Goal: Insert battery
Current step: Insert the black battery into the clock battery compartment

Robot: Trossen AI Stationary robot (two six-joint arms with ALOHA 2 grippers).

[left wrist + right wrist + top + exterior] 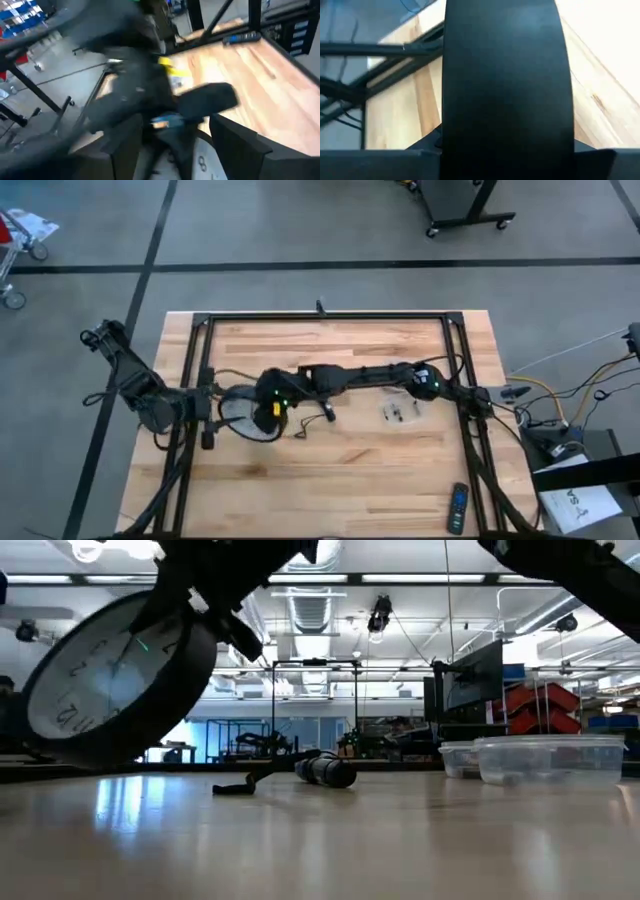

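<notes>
Clock tilted off the table, gripped at its rim by the right gripper, battery unseen.

Both arms meet over clock at left-centre of table. Clear box near middle; remote at near right corner.

Two dark, jointed arms carry loose black cables, green indicator lights and a yellow patch.
</notes>
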